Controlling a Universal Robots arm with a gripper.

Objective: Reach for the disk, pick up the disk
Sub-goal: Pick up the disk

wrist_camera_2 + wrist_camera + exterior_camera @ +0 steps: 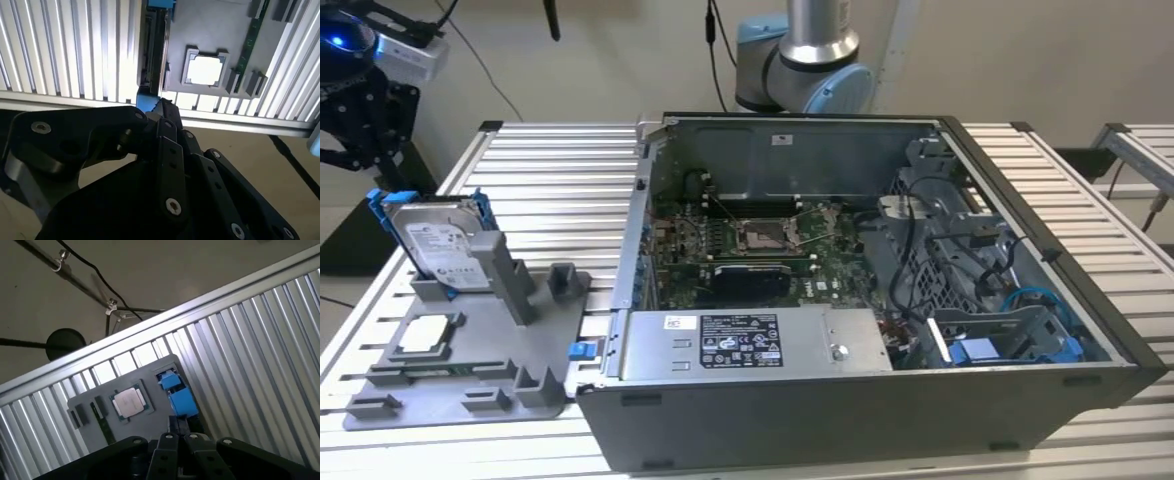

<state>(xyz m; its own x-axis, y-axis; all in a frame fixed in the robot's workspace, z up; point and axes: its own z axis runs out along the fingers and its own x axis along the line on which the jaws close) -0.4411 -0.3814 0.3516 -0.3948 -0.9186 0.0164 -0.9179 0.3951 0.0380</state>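
Your gripper [177, 424] hangs above the disk [438, 245] — apart from it, jaws drawn together, gripping nothing. Disk stands upright in the grey holder [480, 372].

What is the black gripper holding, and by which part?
Nothing: the silver-grey rectangular hard drive with blue plastic bracket stands in a grey holder, apart from the gripper.

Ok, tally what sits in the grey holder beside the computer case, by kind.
Disk: 1
Square chip: 1
Memory stick: 1
Total: 3
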